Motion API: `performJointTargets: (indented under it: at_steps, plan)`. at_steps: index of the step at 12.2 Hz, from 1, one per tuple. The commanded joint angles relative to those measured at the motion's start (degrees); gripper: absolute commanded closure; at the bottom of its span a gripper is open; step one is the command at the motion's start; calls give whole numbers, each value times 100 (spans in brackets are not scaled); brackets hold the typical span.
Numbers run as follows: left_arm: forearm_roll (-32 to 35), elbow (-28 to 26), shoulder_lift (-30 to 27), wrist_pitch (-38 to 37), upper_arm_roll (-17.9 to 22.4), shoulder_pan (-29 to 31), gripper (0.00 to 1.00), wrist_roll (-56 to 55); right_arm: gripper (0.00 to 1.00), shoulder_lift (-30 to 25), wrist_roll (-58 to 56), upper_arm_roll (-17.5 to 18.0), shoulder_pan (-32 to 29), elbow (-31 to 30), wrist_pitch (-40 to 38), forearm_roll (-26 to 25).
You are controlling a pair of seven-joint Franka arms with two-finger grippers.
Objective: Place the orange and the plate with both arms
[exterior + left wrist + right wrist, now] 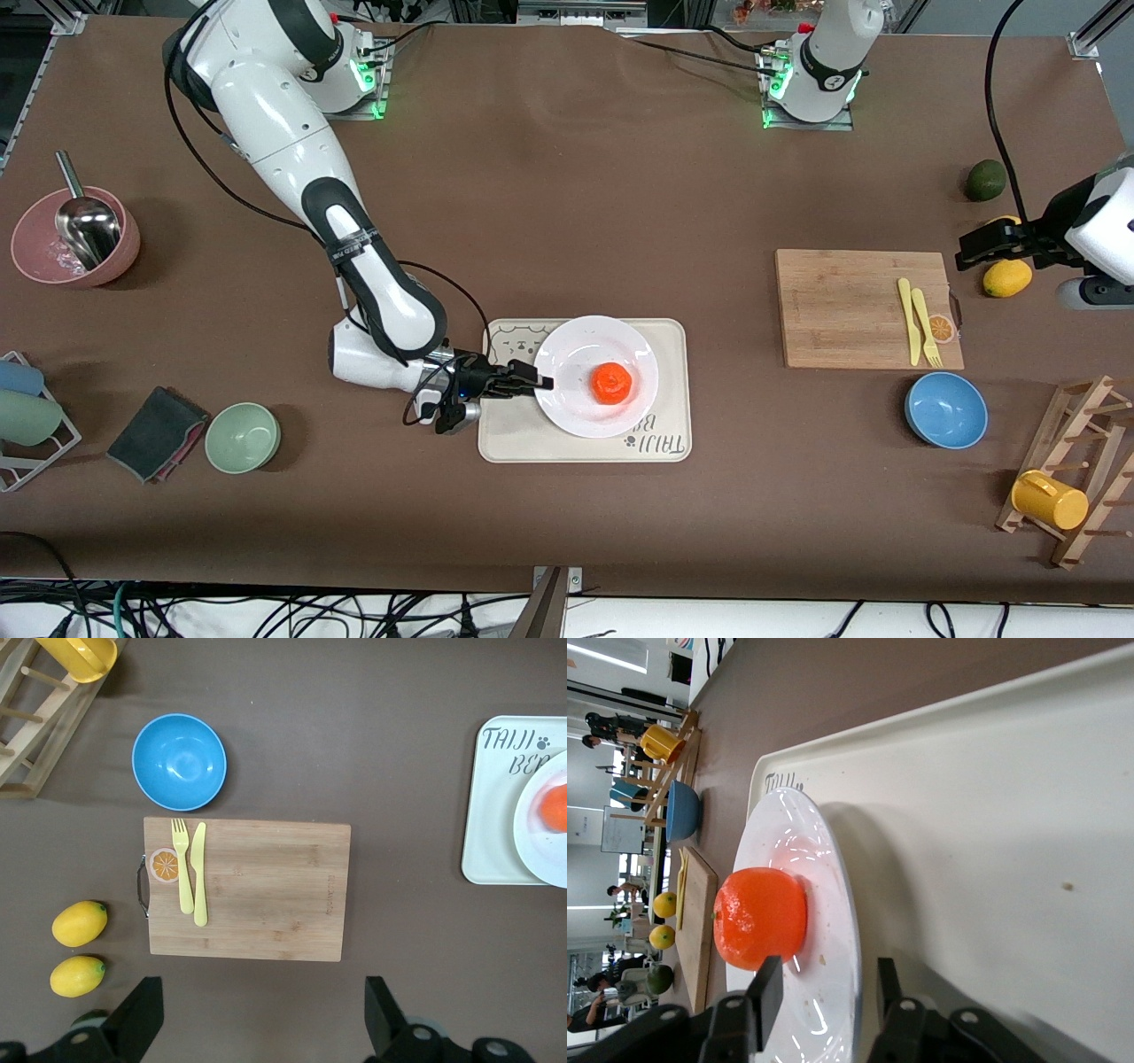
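Mug (1050,499), yellow, hangs on the wooden rack (1063,461) at the worktop's (567,177) 4 o'clock corner in the front view, the spot closest to that camera.

Starting from 9 o'clock, a green bowl (243,437) comes first, then the right tool (532,379). It lies low over the tray (532,439), at the plate's (567,399) 9 o'clock. Its fingers are parted, one above the rim and one under it, with a gap showing in the right wrist view, so nothing is clamped. The plate lies flat on the middle of the tray. The orange (611,383) sits on the plate, a shade toward 4 o'clock of its centre.

I judge the plate stiff, glossy and slippery, and likely to chip if dropped. The flat rim is the only hold, and the 9 o'clock edge is already between the fingers. Tilting it would roll the fruit off. The orange looks light and slightly yielding, best pinched gently across its middle.

The plate faces up. It and the orange are both round, so neither has a long axis or a heading.

A board (842,310) comes next. At its 3 o'clock the left tool (974,248) waits with its fingers spread wide and empty, over bare worktop beside a lemon (1007,277).
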Motion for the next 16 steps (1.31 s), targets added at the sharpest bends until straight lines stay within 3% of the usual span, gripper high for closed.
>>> performJointTargets:
  at_steps: [1, 5, 8, 12, 16]
  plan:
    - [-164, -1, -25, 38, 14, 27, 0, 119, 0, -214, 125, 27, -86, 36, -93, -824]
    - [-164, -1, -25, 38, 14, 27, 0, 119, 0, -653, 693, -254, -59, -61, -556, -2545]
    - [-164, -1, -25, 38, 14, 27, 0, 119, 0, -1084, 1424, -420, -112, -34, -1408, -4180]
    - [-164, -1, -25, 29, 14, 27, 0, 119, 0, -1699, 1549, -798, -103, 54, -3076, -6096]
    - [-164, -1, -25, 29, 14, 36, 0, 119, 0, -2621, 1584, -1299, -95, 63, -4694, -6918]
